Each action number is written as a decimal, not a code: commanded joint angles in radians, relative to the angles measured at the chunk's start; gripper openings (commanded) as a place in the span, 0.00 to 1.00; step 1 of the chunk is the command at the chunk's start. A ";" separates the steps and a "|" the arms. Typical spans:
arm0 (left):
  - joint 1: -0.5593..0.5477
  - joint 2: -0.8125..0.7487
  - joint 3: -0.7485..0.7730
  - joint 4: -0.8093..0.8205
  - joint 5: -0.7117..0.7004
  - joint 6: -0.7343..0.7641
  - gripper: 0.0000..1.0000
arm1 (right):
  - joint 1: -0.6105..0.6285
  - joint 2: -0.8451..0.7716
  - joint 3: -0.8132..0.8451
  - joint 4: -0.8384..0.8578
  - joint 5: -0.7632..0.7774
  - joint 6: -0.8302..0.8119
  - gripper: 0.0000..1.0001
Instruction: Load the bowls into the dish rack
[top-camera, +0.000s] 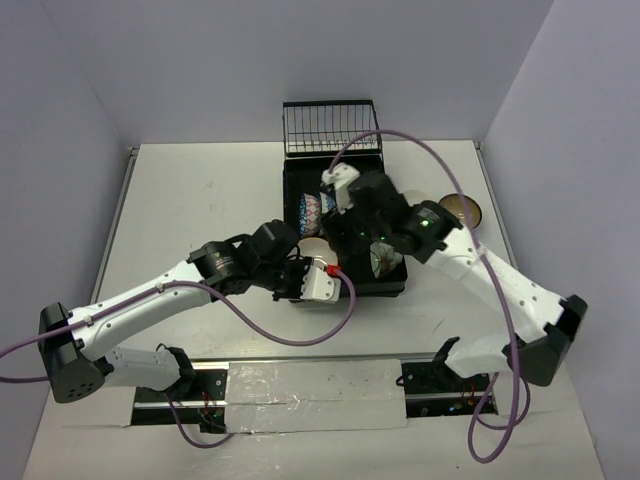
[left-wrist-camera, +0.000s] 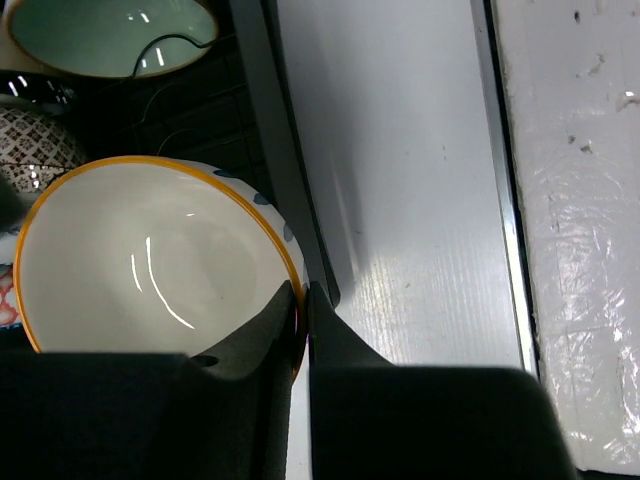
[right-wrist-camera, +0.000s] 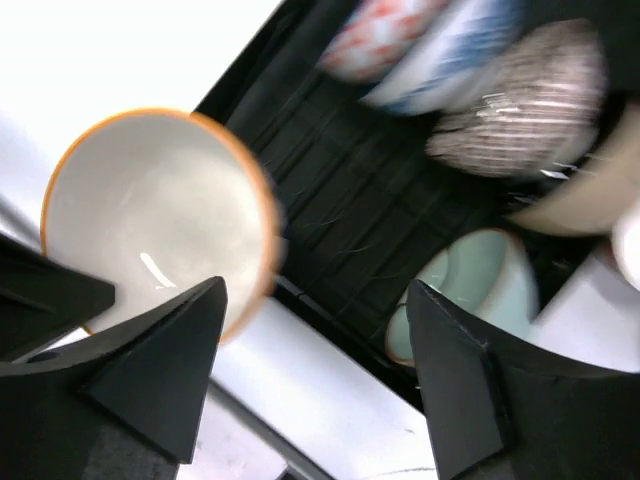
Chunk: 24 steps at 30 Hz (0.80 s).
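Left tool (left-wrist-camera: 303, 300) is clamped on the rim of a cream, orange-edged bowl (left-wrist-camera: 150, 260) at the near edge of the black dish rack (left-wrist-camera: 285, 190). Right tool (right-wrist-camera: 315, 290) hangs above, fingers apart and empty. Glazed ceramic is likely stiff, slippery and chippable, so the rim is the handhold. White bench (left-wrist-camera: 400, 150), pale walls (top-camera: 200, 70).

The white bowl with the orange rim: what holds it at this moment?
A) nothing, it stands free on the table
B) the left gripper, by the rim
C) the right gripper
B: in the left wrist view the left gripper is shut on the rim of the white bowl; the right gripper is open.
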 joint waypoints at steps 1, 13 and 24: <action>0.015 -0.023 0.027 0.135 -0.010 -0.056 0.00 | -0.049 -0.163 0.031 0.102 0.103 0.076 0.84; 0.110 -0.056 -0.132 0.801 0.059 -0.696 0.00 | -0.122 -0.622 -0.336 0.429 0.436 0.260 1.00; 0.159 0.075 -0.350 1.567 0.009 -1.439 0.00 | -0.125 -0.747 -0.448 0.449 0.544 0.295 1.00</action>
